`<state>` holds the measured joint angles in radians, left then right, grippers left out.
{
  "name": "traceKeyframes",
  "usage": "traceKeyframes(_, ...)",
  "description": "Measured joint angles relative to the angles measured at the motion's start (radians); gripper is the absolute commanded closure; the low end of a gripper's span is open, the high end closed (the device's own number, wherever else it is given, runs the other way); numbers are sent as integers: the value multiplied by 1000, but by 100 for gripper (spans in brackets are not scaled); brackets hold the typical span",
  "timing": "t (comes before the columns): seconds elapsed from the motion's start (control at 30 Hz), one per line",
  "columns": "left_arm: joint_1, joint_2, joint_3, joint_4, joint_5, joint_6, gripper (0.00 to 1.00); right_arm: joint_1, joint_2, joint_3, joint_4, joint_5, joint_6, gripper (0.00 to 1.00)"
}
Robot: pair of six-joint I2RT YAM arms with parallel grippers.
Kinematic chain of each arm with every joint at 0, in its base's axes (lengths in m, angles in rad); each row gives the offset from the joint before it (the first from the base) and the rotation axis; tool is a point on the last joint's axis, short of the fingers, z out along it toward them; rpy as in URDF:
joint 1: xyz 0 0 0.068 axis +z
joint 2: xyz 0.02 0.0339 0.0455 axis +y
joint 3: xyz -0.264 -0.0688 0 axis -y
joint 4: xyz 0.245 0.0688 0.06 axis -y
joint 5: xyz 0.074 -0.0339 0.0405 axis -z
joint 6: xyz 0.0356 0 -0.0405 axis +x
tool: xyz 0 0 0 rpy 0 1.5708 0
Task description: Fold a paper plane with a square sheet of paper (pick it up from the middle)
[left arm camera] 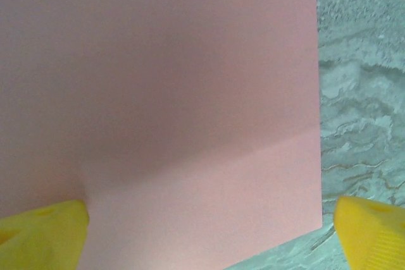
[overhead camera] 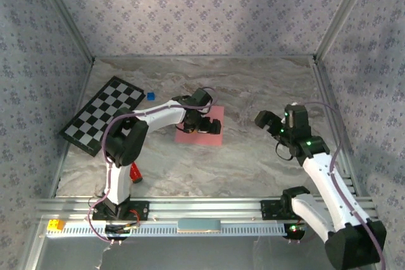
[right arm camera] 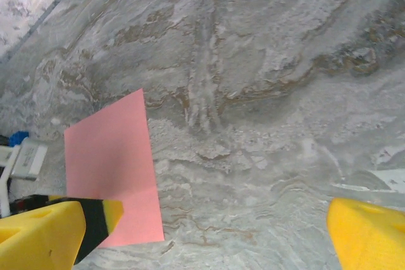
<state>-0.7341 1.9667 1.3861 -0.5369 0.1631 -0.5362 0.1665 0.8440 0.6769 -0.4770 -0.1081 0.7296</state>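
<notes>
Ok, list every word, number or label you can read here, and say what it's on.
No readable text in any view.
Sheet: plain pink, unmarked.
Checkerboard: black and white squares, no letters or numbers.
Wallpaper: floral pattern, no words.
Blue cube: too small to tell any marking.

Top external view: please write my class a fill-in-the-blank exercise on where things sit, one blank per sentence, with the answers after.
The left arm's tool hangs directly over the thin salmon-pink square paper sheet, which lies ___ on the grey marbled table.
The tiny blue cube sits beside the black-and-white ___.
The right arm's tool hangs wide ___ over bare table.
Missing words: flat; checkerboard; open.
</notes>
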Motion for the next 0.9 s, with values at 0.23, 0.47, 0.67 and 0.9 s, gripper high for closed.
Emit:
traceKeyframes(0.23,4,-49,47,-51,-171,4,0,-20,-15,-37,33,-129,-16,0)
traceKeyframes(0.47,82,-53,57,-49,-97,-54,2,32,65,-26,32,-157,-61,0)
traceKeyframes(0.67,98,17,119,-115,-75,-95,3,101,138,5,32,-158,-99,0)
traceKeyframes(0.9,20,130,274,-214,-119,-97,4,150,177,16,31,-146,-110,0)
